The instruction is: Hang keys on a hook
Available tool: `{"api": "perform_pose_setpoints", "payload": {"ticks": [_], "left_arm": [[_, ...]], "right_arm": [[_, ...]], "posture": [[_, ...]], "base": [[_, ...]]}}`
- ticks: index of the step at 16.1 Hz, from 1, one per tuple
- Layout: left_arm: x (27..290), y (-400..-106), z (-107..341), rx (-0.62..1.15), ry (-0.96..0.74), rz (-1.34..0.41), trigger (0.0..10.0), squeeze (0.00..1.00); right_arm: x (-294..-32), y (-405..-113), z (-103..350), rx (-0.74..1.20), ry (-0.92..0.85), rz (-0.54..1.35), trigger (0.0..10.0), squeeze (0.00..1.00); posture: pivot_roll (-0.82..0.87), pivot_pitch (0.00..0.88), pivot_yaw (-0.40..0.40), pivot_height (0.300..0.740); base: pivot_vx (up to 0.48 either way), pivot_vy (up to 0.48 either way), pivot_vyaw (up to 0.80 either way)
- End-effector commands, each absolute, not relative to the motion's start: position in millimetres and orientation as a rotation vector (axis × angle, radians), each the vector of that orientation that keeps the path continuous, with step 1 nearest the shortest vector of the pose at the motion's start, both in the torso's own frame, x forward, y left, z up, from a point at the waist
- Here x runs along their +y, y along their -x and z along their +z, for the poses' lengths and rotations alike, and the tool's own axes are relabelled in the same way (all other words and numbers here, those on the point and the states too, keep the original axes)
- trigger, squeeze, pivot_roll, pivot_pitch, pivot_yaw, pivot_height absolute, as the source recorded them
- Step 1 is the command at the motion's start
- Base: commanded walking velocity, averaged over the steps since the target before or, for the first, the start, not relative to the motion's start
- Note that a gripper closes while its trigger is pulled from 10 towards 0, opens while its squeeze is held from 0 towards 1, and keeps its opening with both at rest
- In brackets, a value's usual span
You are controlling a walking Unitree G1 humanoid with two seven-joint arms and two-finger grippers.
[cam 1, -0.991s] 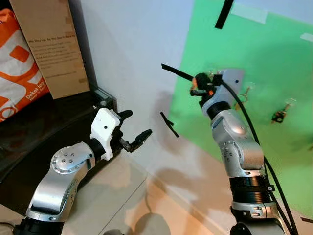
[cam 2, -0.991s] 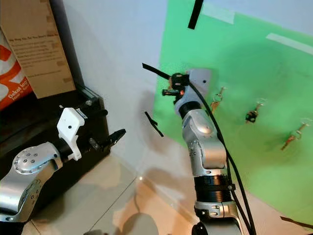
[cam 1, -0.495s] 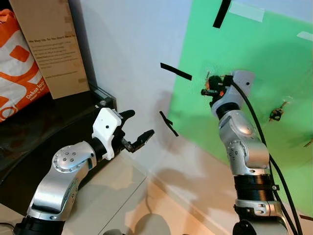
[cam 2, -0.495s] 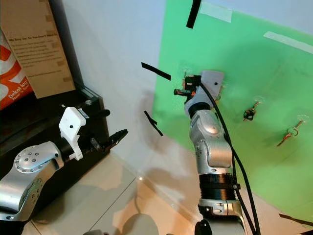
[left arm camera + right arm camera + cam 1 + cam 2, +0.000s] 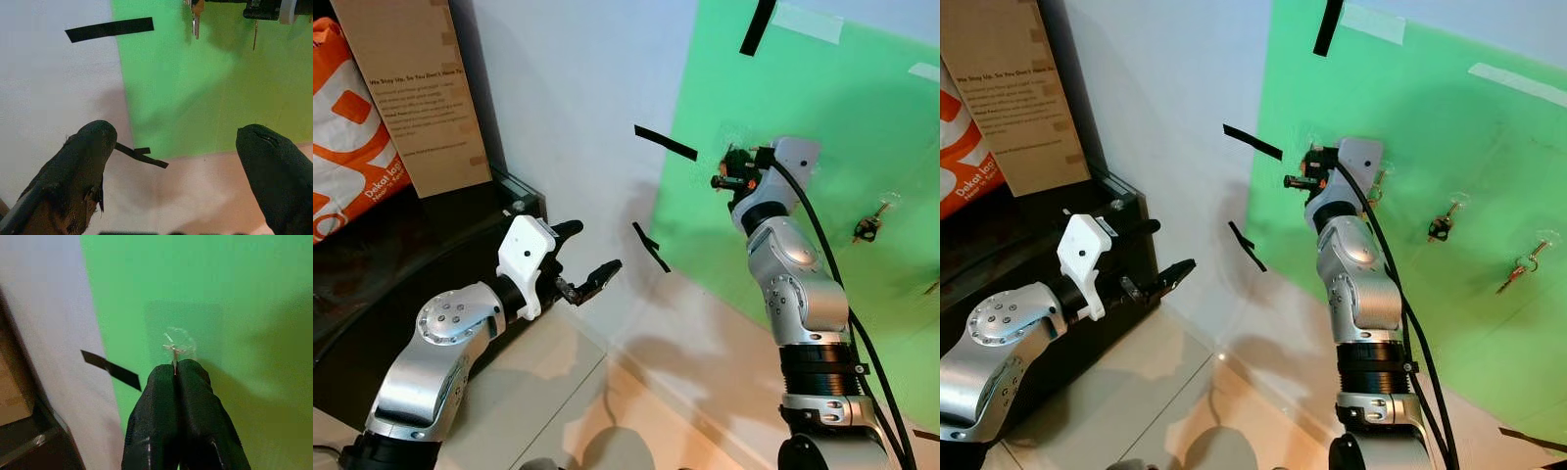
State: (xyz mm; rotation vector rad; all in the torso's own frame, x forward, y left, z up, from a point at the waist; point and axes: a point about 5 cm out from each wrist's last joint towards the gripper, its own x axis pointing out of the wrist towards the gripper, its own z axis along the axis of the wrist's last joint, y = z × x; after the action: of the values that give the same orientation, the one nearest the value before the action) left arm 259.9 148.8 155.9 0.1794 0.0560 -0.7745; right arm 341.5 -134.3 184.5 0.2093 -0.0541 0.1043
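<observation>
Black right hand (image 5: 175, 377) pinches key (image 5: 174, 366) below clear hook (image 5: 177, 342).

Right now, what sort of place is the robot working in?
Likely a home corner set up for tests: a green sheet taped to a white wall, keys on hooks, a cardboard box on a dark cabinet.
</observation>
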Motion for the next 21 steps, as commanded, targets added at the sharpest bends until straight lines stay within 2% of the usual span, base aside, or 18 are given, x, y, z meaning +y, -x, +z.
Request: {"api": "perform_pose_setpoints", "payload": {"ticks": [1, 14, 21], "left_arm": [[144, -259, 162, 0.037, -0.189, -0.807, 10.0, 0.0], [141, -259, 165, 0.029, -0.179, -0.844, 10.0, 0.0], [142, -259, 165, 0.03, -0.183, -0.846, 10.0, 0.0]], "right_arm": [[-138, -340, 187, -0.059, -0.204, 0.104, 10.0, 0.0], [-126, -334, 195, -0.087, -0.251, 0.221, 10.0, 0.0], [-140, -342, 186, -0.043, -0.247, 0.075, 10.0, 0.0]], "posture": [[0.06, 0.0, -0.063, 0.74], [0.05, 0.0, -0.058, 0.74], [0.06, 0.0, -0.061, 0.74]], "base": [[0.0, 0.0, 0.0], [0.0, 0.0, 0.0], [0.0, 0.0, 0.0]]}}
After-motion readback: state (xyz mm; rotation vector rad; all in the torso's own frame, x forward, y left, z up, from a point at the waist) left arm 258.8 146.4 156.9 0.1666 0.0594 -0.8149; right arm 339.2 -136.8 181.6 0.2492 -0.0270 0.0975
